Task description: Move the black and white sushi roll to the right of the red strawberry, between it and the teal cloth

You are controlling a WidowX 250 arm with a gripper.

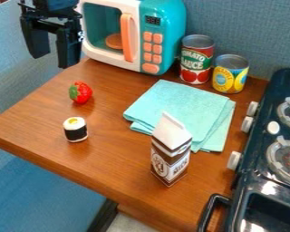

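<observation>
**Gripper (53,60) raised at your eleven o'clock, strawberry (81,92) on the bench (108,165)**

Your fingers (69,49) are released, spread with a gap between them and nothing in their grasp. From them, the strawberry lies at five o'clock, near but apart and lower down, on the bench. The microwave (162,22) stands at two o'clock from them.

You see a red strawberry with pale specks, its green cap turned toward nine o'clock. The microwave is white-fronted with a teal side panel, an orange upright handle and orange buttons under a dark display.

In the microwave you can make out a round orange-brown disc (114,41). At two o'clock from the strawberry, two cans stand upright side by side with silver tops: a red-and-green one (195,62) and a yellow-and-blue one (229,77). You cannot tell what is in them. A brown-and-white carton (170,156) stands upright, its peaked top closed, between four and five o'clock from the strawberry.

The sushi roll (75,129), white with a black band, is at six o'clock from the strawberry. A folded teal cloth (177,106) lies toward three o'clock, with the dark stove (262,170) beyond at four o'clock.
</observation>
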